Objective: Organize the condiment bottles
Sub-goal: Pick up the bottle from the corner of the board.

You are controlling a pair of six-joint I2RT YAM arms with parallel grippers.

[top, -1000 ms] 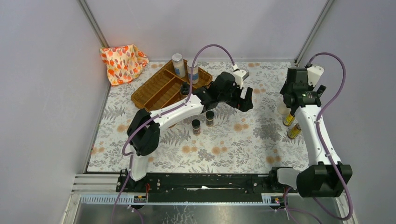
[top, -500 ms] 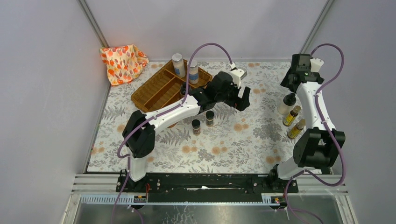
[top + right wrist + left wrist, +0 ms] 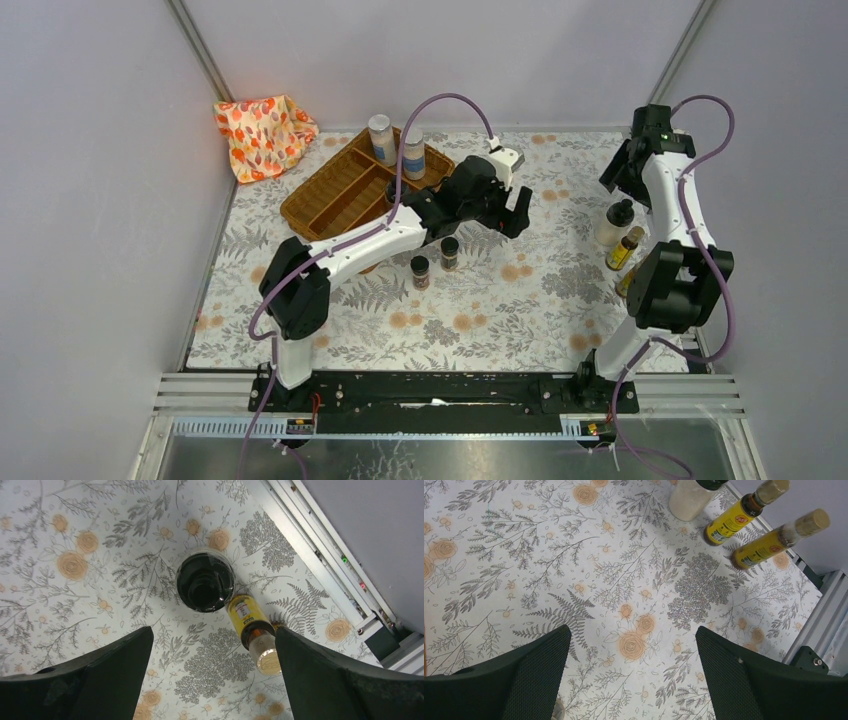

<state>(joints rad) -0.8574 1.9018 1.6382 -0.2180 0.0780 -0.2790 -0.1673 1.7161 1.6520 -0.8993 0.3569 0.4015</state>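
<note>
Bottles [image 3: 613, 222] stand in groups across the desk [image 3: 480, 320]. Nearest us, around the middle, two short spice jars [image 3: 420, 271] stand upright, close together. Out to the right, by the desk's edge, we see two yellow bottles [image 3: 736, 517] side by side, and just beyond them a white bottle [image 3: 689, 500] with a black cap. Our left pincer [image 3: 632, 635] hovers over bare desk between the spice jars and that right group, its fingers [image 3: 524, 675] wide apart and gripping nothing. Farther back on the left, the tray [image 3: 330, 195] holds two tall jars [image 3: 381, 138] at its far end. Another dark jar [image 3: 396, 190] stands by the tray's right edge, half hidden by the left arm [image 3: 370, 235], and we cannot tell whether it is inside. Our right pincer [image 3: 212, 635] hangs above the white bottle, also wide apart and empty. A cloth [image 3: 264, 133] lies in the far left corner.
</note>
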